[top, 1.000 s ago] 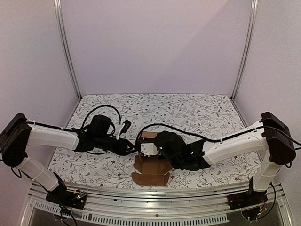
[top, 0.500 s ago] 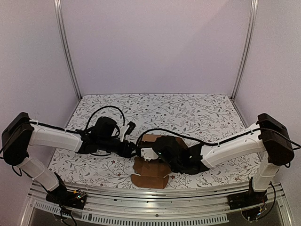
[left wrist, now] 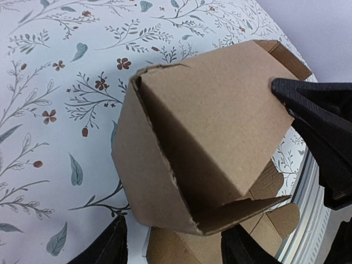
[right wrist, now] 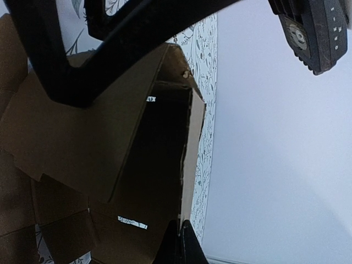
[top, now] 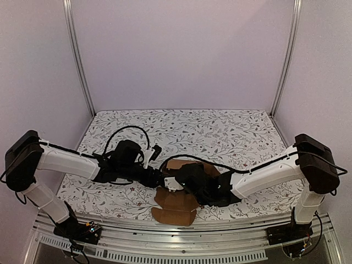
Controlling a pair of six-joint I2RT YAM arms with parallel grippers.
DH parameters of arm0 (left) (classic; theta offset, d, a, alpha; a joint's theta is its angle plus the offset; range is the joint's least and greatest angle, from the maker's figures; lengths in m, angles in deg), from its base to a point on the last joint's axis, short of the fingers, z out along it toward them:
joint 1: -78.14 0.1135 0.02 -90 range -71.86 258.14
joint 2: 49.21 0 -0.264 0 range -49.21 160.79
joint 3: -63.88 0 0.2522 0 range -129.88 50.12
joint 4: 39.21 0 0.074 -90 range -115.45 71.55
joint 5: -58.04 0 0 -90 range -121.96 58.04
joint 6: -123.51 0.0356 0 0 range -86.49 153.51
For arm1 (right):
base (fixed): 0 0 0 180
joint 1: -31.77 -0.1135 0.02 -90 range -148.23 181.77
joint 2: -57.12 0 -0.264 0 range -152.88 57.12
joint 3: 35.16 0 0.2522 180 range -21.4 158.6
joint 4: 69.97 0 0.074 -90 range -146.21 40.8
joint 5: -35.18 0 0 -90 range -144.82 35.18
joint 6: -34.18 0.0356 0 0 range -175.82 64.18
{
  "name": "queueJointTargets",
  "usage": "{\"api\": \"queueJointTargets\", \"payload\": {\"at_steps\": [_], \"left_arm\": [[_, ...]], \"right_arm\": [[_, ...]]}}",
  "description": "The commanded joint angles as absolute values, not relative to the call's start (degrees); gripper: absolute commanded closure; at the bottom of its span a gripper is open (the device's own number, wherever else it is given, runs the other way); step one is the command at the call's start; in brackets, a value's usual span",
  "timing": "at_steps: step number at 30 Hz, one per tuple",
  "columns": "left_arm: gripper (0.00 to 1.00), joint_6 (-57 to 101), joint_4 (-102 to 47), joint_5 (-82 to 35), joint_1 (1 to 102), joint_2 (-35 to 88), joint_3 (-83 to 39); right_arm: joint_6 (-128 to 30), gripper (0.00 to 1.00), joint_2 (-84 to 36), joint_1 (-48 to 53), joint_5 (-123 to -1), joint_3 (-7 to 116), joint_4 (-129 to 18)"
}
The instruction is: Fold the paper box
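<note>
I see the box, plain brown matte cardboard with rough die-cut edges. It is half folded into a hollow wedge at the centre of the floral-print table, by its near edge, with scalloped flaps flat beneath. My left gripper has its jaws spread just left of it. The right gripper pinches one thin wall.

The brown paper box stands half-folded, tilted, flaps open.
</note>
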State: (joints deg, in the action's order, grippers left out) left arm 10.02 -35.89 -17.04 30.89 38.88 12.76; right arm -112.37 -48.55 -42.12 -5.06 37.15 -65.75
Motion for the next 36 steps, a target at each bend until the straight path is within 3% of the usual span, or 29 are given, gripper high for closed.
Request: {"api": "queueJointTargets", "payload": {"at_steps": [1, 12, 20, 30, 36], "left_arm": [[0.43, 11.2, -37.6, -19.0, 29.3, 40.2, 12.0], [0.43, 11.3, -41.8, -26.9, 26.5, 43.6, 11.4], [0.48, 11.9, -46.0, -34.7, 24.7, 44.6, 12.0], [0.68, 11.9, -48.8, -35.0, 23.4, 47.4, 10.6], [0.87, 12.0, -48.7, -35.5, 23.0, 47.7, 10.2]], "right_arm": [[-110.6, 1.00, -50.3, -42.7, -4.8, 38.2, -62.2], [-107.6, 1.00, -50.1, -42.9, -5.9, 39.6, -59.1], [-104.1, 1.00, -49.5, -43.1, -6.6, 39.9, -56.3], [-100.0, 1.00, -50.4, -43.2, -7.2, 42.6, -51.7], [-95.4, 1.00, -50.6, -43.3, -8.4, 45.4, -47.3]]}}
